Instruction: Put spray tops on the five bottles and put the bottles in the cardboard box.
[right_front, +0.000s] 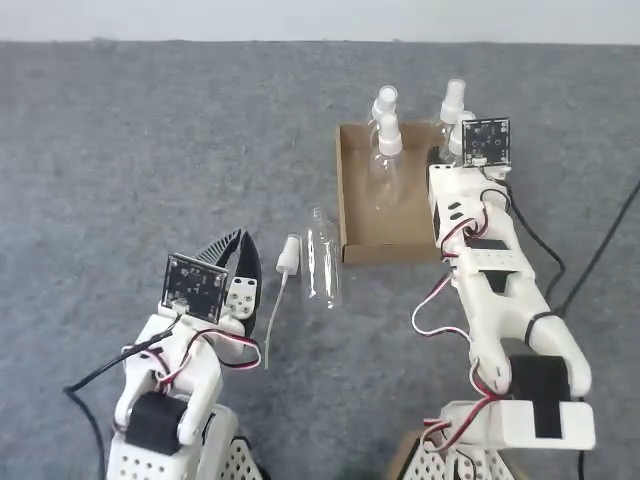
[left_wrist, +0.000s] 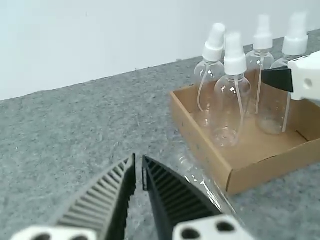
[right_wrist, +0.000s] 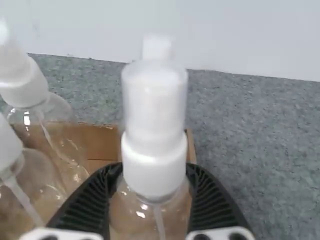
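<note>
Cardboard box (right_front: 345, 200) sits on the grey table (right_front: 150, 150) toward 1 o'clock in the high view. The right gripper (right_wrist: 154, 175) reaches in at the box's 3 o'clock side. Its black jaws are closed against the shoulders of a held bottle (right_wrist: 154, 150), which stands upright between them, white spray top on, inside the box. Three more capped bottles (left_wrist: 231, 100) stand upright in the same box; two of them are toward the box's 12 o'clock end, on the side away from the gripper.

The left gripper (right_front: 238, 240) holds nothing. Its ribbed fingers (left_wrist: 170, 195) are drawn almost together, with a thin slit between the tips. At 3 o'clock from those tips, just beside them, lies the loose spray top (right_front: 288, 258) — its thin tube trailing toward 6 o'clock. Just beyond it, again at 3 o'clock, the bare bottle (right_front: 322, 262) lies on its side on the table with its open neck toward 12 o'clock. The bare bottle lies outside the box, close by the corner at the box's 7 o'clock.
</note>
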